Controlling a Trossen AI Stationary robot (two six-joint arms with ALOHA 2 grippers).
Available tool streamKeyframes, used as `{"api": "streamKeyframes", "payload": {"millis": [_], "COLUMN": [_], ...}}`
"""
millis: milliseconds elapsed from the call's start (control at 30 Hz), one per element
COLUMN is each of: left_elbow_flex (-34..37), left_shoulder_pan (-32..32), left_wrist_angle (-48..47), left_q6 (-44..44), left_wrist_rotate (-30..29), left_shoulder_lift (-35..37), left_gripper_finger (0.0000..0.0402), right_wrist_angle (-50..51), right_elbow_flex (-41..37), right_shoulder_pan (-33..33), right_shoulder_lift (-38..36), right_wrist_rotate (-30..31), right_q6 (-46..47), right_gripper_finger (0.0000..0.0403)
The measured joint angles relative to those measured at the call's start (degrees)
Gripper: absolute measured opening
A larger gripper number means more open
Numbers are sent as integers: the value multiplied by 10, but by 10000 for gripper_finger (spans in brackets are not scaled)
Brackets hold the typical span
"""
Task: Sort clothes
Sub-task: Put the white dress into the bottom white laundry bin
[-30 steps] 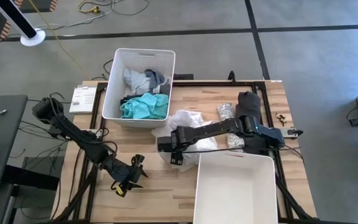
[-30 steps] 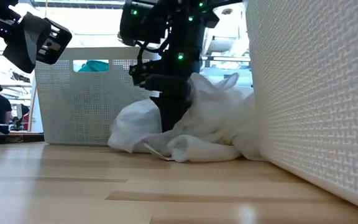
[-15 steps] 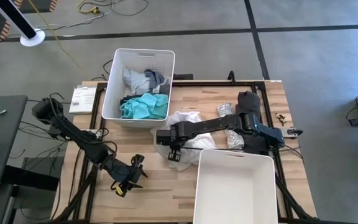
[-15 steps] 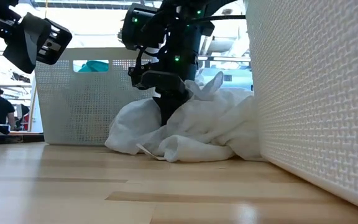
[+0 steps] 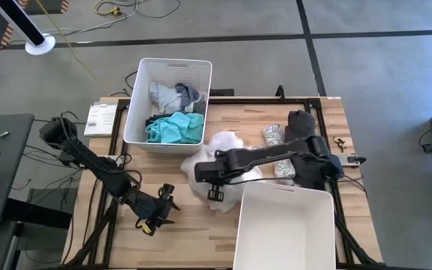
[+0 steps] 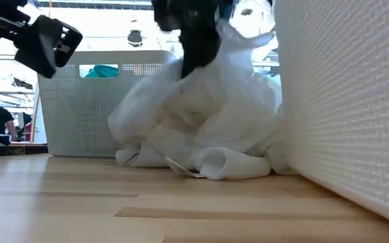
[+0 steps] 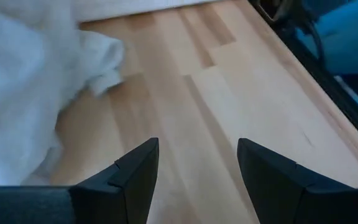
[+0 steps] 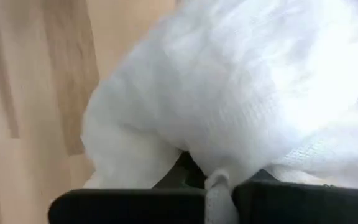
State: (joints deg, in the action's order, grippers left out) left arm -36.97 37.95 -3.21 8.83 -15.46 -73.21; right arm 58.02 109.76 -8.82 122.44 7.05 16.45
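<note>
On a pale wooden table [image 5: 186, 225] over a grey floor, the right gripper [image 5: 214, 192] pinches a fold of the white garment [image 5: 223, 150], fingers closed on it, bunching it up beside the near empty white bin [image 5: 283, 225]. The trailing cloth could catch on that bin's rim or slip free. Teal clothes [image 5: 175, 127] lie in the far bin [image 5: 167, 101]. The left gripper [image 5: 158, 212] waits at the near left, fingers spread and empty.

Even, bright daylight falls on the pale wooden table [image 5: 178, 225]; shadows there are faint. In the low view, glare from windows behind the white perforated plastic bin [image 6: 93, 101] washes out the room. The crumpled white fabric garment [image 8: 241, 93] is overexposed and motion-blurred.
</note>
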Motion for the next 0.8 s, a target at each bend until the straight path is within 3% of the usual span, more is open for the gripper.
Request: {"api": "streamKeyframes", "payload": {"millis": [267,500,800], "left_elbow_flex": [0,0,0], "left_shoulder_pan": [0,0,13], "left_wrist_angle": [18,19,48], "left_q6": [1,12,-44], "left_wrist_rotate": [-107,-195,-201], "left_shoulder_lift": [0,0,0], "left_gripper_finger": [212,212,216], "right_wrist_angle": [-6,-6,-11], "right_elbow_flex": [1,2,-16], "right_shoulder_pan": [-19,-21,-8], "right_shoulder_lift": [-76,-87,-39], "right_wrist_rotate": [42,48,-3], "right_q6": [-15,-18,-16], "right_gripper_finger": [8,8,23]}}
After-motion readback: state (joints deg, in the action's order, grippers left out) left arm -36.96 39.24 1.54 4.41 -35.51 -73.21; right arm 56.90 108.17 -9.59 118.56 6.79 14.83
